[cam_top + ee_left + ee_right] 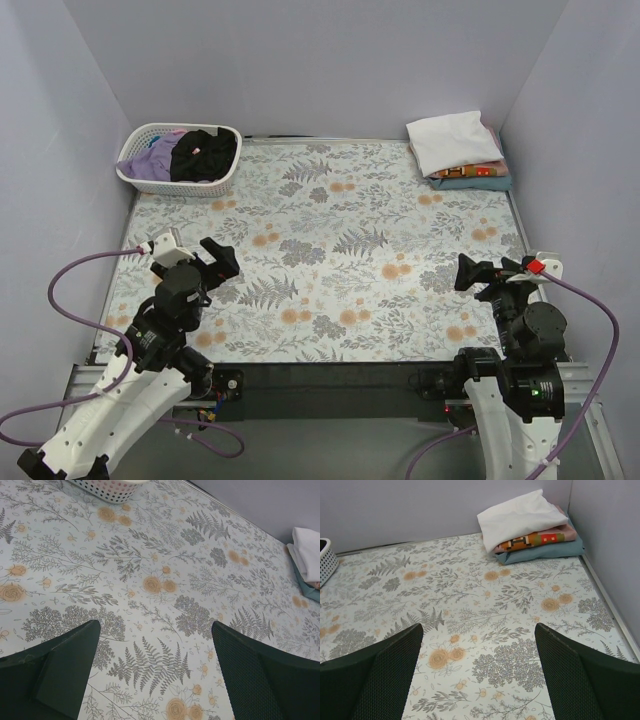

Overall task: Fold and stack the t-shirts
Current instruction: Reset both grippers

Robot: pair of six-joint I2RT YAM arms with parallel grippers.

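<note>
Even, soft overhead light; faint shadows; no glare; all views sharp, wrist views wide-angle.

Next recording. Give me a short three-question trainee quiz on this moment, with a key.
1. True or false: the left gripper holds a shirt.
2. Which colour tops the folded stack in the far right corner? A white, B teal, C black.
3. Fill in: the unfolded black shirt lies in the ____.
Key: 1 false; it and the right gripper are open and empty. 2 A, the white shirt. 3 basket.
</note>
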